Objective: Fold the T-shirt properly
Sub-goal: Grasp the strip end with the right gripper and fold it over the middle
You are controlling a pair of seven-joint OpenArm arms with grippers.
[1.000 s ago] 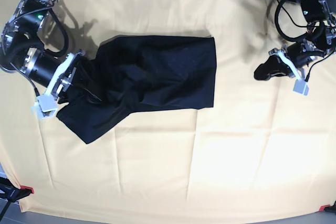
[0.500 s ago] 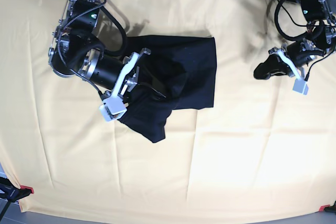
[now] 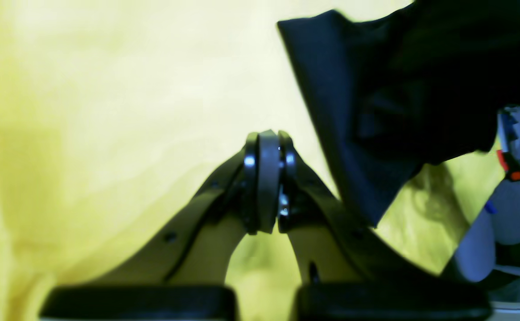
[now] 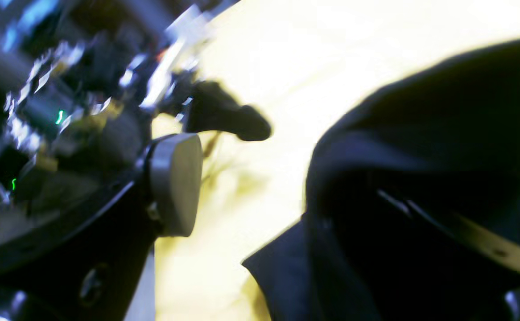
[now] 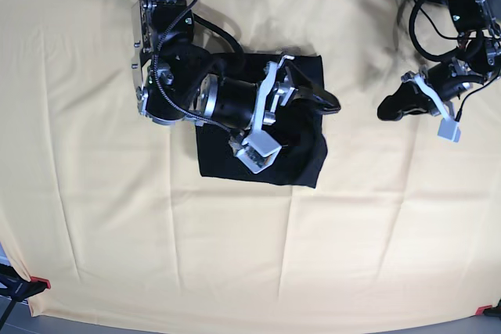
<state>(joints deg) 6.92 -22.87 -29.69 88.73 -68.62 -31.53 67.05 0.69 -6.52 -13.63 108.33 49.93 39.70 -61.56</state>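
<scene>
The right gripper (image 5: 301, 115) hangs over the T-shirt (image 5: 297, 158) with its fingers (image 4: 175, 183) spread wide, nothing between them. The dark shirt lies folded into a compact block on the yellow cloth (image 5: 156, 240), toward the table's far edge near its middle. By the right edge, the left gripper (image 3: 266, 178) rests pressed together, empty.

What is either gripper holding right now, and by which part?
Nothing. The left gripper is shut on itself, away from the T-shirt. The right gripper is over the shirt's folded edge with jaws open, gripping no fabric.
</scene>
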